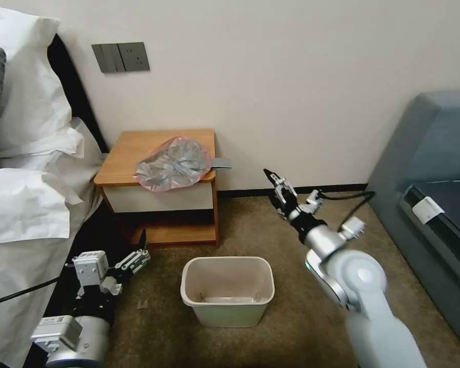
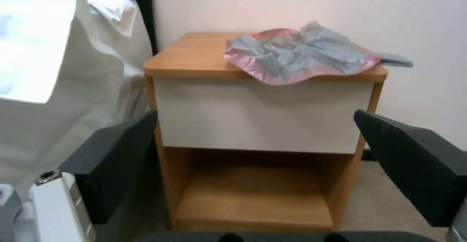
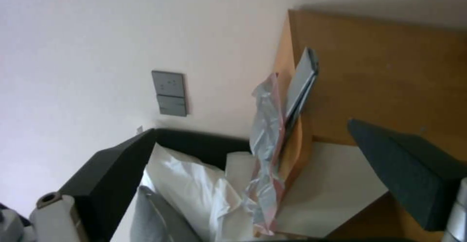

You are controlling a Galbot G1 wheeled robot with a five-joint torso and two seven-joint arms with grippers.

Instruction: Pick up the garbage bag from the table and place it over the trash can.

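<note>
The right gripper's (image 1: 275,185) fingers stand apart with nothing between them, the dark pads (image 3: 408,169) framing open air in the right wrist view; they hang in the air beside the table (image 1: 133,148), off its right-hand corner and a little lower than the tabletop, pointing about level toward the table and the wall. Behind them the wrist bends into a silver-and-white forearm that slopes down and away from the table toward the robot. The left gripper's (image 1: 138,258) fingers are also apart and hold nothing; in the left wrist view its black pads (image 2: 116,158) spread to either side of the table's white drawer front. That gripper sits at about tabletop height, in front of the table and beside the bed (image 1: 25,204), its arm held well above the floor and reaching forward toward the table. The garbage bag (image 1: 174,164) lies crumpled on the tabletop, on the half toward the right gripper, its pinkish-red edge drooping slightly over the front edge above the drawer. A flat grey object (image 1: 221,163) sticks out from under the bag past the table's side. The trash can (image 1: 228,290) stands upright on the carpet in front of the table, between the two arms and apart from both.
</note>
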